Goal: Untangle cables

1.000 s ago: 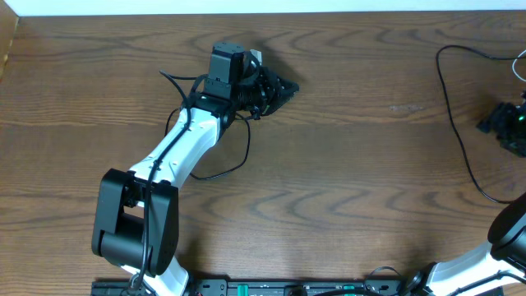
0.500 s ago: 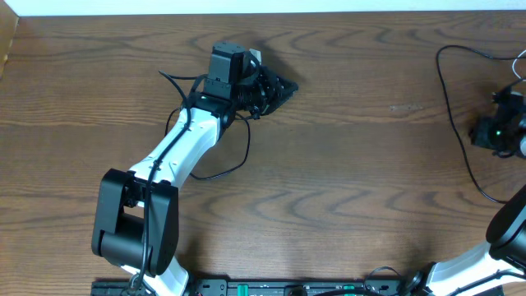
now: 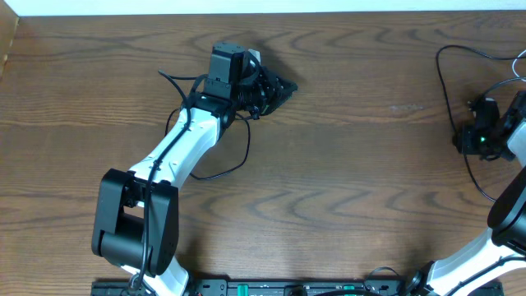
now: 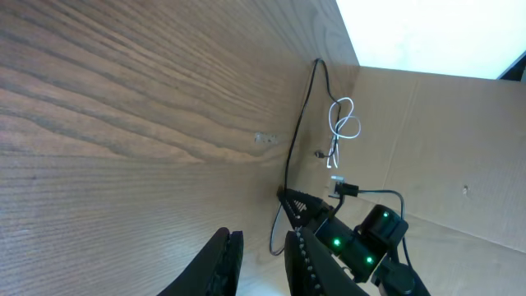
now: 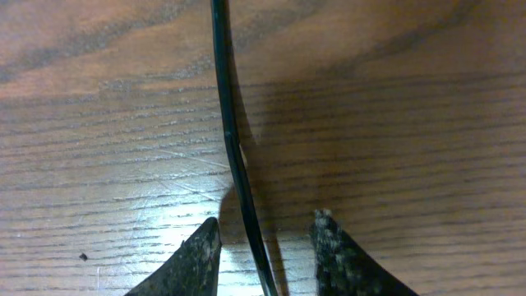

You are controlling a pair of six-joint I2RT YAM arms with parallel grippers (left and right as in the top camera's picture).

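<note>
Right gripper (image 3: pixel 468 140) low over wooden table (image 3: pixel 353 205) at 3 o'clock edge, fingers (image 5: pixel 193 259) partly open. Black cable (image 5: pixel 228 123) runs between tips, not clamped. Same cable curves along table from 2 o'clock down toward 4 o'clock. White cable (image 4: pixel 343 125) looped at 2 o'clock, just beyond black one. Left gripper (image 4: pixel 263 247) near 12 o'clock, well apart from both cables, fingers a narrow gap apart, holding nothing.
</note>
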